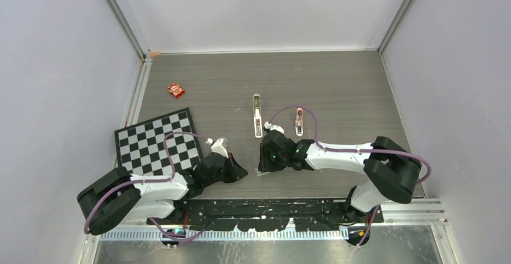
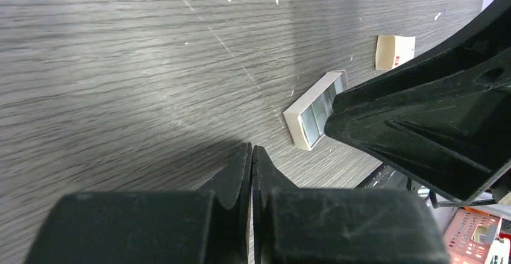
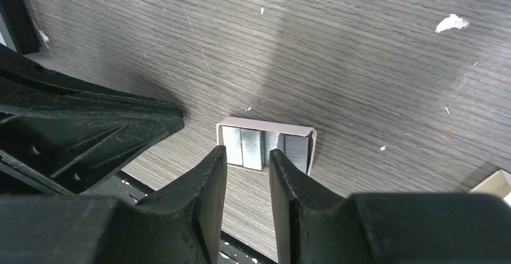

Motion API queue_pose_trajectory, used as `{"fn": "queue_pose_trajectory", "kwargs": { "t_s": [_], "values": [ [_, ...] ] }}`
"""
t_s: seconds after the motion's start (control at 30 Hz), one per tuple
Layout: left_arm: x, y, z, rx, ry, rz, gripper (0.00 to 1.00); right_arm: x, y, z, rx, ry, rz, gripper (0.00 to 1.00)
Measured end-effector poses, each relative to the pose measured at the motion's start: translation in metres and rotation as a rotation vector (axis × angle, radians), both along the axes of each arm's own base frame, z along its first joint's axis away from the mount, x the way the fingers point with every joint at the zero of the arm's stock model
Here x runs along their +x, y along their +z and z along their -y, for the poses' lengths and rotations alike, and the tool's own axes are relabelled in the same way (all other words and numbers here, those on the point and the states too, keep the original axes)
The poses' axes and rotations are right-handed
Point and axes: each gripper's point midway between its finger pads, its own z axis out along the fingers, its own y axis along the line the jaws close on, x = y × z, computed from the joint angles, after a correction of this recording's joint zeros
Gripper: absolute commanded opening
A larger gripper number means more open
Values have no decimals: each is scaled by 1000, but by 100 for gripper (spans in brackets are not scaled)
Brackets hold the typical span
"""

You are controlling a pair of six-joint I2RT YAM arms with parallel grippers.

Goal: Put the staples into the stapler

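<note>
No lettering is legible; the small red packet [image 1: 176,90] bears unreadable white marks.

My overhead view is bright, even and sharp. Both wrist views show a pale sheen across the table [image 2: 120,65], soft shadows, and blurred dark foreground.

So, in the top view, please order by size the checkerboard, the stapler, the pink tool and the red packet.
1. the checkerboard, by far the largest.
2. the stapler, long and thin.
3. the pink tool and the red packet: these look about alike in this view, so I do not rank them.
</note>
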Motion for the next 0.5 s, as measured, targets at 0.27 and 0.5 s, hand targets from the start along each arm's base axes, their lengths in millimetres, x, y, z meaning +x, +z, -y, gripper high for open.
{"fn": "queue_pose_trajectory", "kwargs": {
  "t_s": [0.27,0.5],
  "values": [
    [0,1,24,-18,-32,5,0,-1,-4,1,-6,2,-7,38],
    [0,1,31,-39,-37,8,0,-1,-5,0,-6,2,-7,38]
  ]
}}
